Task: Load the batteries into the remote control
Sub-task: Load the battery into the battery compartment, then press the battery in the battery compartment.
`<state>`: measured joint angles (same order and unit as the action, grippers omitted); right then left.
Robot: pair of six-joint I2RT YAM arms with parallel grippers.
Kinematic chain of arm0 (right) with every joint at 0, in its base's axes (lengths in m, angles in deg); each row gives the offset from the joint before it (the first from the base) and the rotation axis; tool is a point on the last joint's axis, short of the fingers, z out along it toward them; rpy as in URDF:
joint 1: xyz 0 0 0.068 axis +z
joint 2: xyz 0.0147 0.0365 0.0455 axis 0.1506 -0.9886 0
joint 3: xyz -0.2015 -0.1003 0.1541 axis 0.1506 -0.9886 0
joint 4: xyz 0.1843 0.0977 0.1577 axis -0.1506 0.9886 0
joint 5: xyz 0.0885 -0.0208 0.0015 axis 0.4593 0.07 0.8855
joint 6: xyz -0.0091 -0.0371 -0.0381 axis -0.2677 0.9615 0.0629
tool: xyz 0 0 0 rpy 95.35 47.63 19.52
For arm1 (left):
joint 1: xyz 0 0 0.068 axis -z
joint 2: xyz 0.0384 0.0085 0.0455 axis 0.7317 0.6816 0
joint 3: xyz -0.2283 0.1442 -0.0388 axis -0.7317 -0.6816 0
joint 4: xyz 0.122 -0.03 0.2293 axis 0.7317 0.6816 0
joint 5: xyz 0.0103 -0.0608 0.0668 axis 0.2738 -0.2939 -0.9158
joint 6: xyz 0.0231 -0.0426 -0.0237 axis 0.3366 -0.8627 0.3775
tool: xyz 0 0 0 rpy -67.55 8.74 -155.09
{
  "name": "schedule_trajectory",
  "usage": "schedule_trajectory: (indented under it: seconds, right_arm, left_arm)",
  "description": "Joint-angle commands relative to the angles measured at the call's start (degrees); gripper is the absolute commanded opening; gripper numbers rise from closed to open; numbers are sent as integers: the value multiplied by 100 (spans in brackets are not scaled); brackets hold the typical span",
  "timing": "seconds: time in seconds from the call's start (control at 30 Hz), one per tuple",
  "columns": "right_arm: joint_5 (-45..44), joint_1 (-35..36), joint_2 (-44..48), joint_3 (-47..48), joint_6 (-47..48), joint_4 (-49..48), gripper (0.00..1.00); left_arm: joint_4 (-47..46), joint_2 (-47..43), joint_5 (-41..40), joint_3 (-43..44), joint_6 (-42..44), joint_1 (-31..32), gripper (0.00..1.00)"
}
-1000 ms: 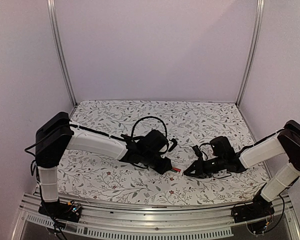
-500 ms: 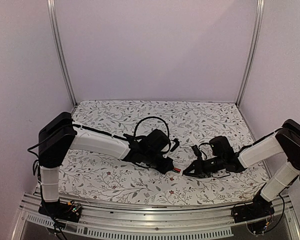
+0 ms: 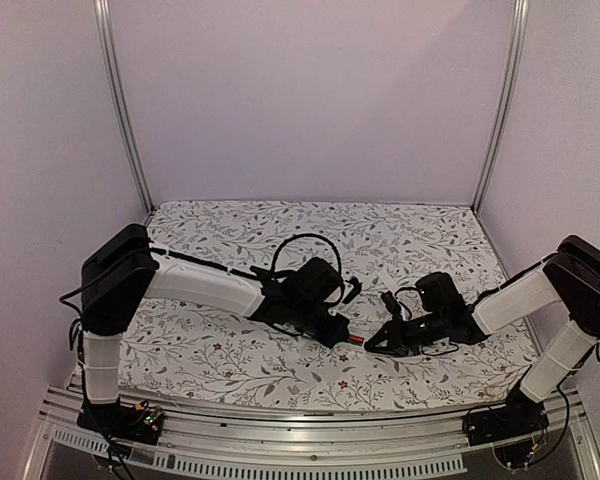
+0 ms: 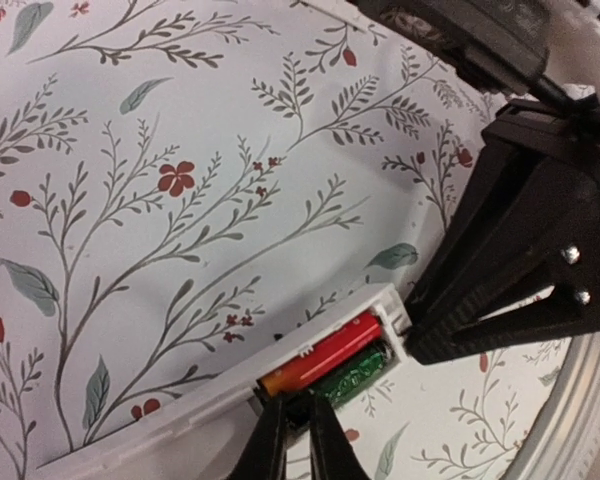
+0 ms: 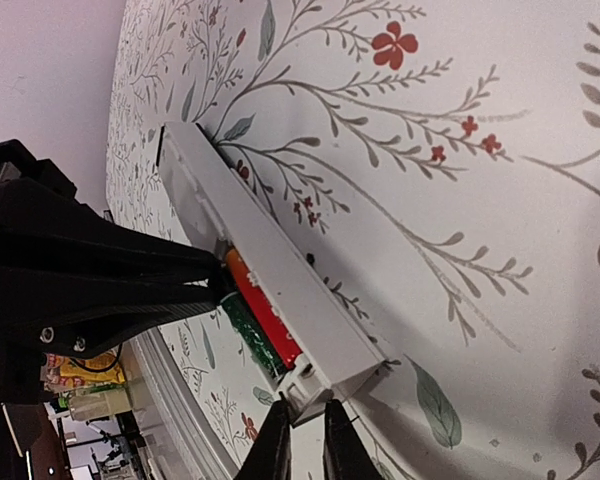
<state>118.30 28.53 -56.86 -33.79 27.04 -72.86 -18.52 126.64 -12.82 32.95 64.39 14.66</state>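
The remote control (image 5: 280, 260) lies flat on the floral tablecloth (image 4: 180, 150), near the table's front and midway between the two arms. Its battery bay faces up and is uncovered, so the cells can be reached from above. One red battery (image 4: 320, 362) sits lengthwise in the bay, beside a green, glinting one. The left gripper (image 4: 292, 440) has its fingers drawn almost together with nothing visibly between them. Its narrow tip sits at the bay's edge by the red battery's orange end, which looks like a way to press or nudge the cell home rather than carry it. The right gripper (image 5: 302, 440) is likewise nearly closed and holds nothing visible. It sits just off the remote's end nearest the bay, probably as a stop so the light casing does not slide under the push.
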Motion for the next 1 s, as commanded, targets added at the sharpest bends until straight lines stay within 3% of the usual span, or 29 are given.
schedule_trajectory:
  seconds: [0.0, 0.3, 0.63, 0.97]
  right_arm:
    - [156, 52, -179, 180, -11, -189, 11]
    - [-11, 52, -30, 182, 84, 27, 12]
    - [-645, 43, 532, 645, 656, 1442, 18]
    - [-977, 51, 807, 1107, 1185, 2239, 18]
  left_arm:
    - [362, 309, 189, 198, 82, -6, 9]
    - [612, 470, 176, 298, 244, 5, 10]
    - [473, 65, 60, 128, 327, -26, 12]
    - [-238, -624, 41, -103, 514, -201, 29]
